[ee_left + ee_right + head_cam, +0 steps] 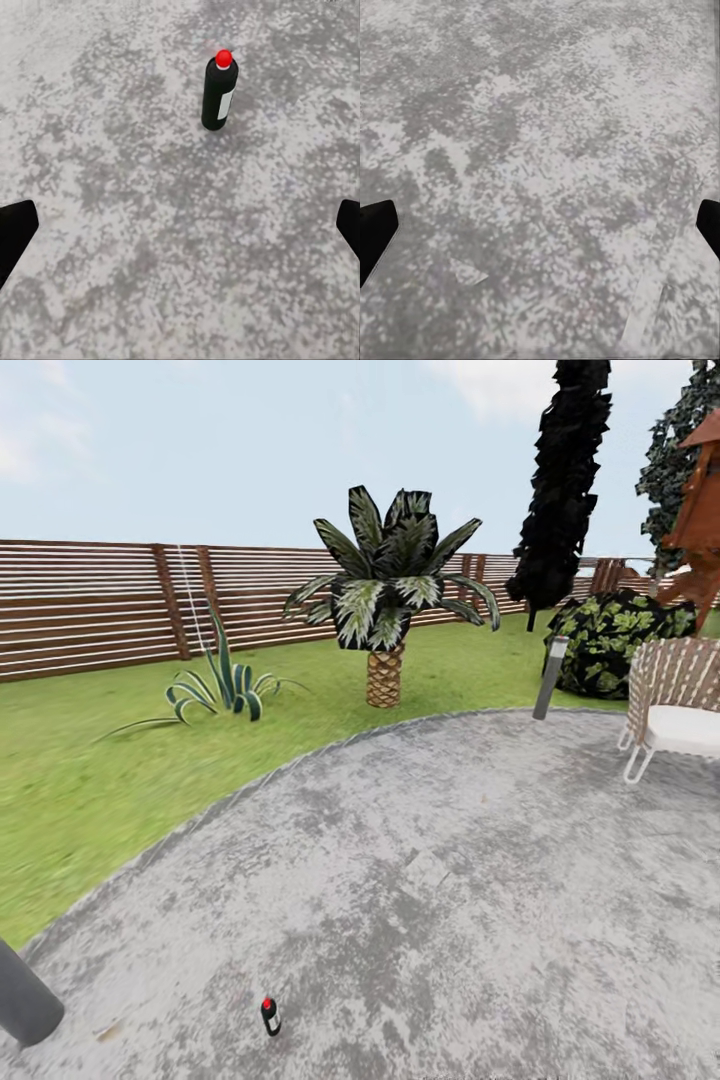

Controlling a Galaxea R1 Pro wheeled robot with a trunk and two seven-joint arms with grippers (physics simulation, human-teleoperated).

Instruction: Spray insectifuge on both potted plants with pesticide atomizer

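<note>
Between the left gripper's two dark fingertips, spread wide at the frame edges, we see bare grey speckled paving and nothing held. Ahead of that left gripper, well clear of both fingers, stands the pesticide atomizer: a small black bottle with a red cap and a pale label, upright on the paving. We cannot tell how far it is.

On the right gripper the fingers are likewise spread apart and empty, with the same mottled paving under them and no object between or ahead.

From the head view we pick up the atomizer low on the rounded paved patch, alone. A grey cylinder cuts in at the near left corner; we cannot tell what it is.

Farther out, past the paving edge, comes green lawn with a spiky striped-leaf plant, a short scaly-trunked palm, a grey bollard light, a dark broad-leaved bush and a wicker chair. A brown slatted fence closes the back.
</note>
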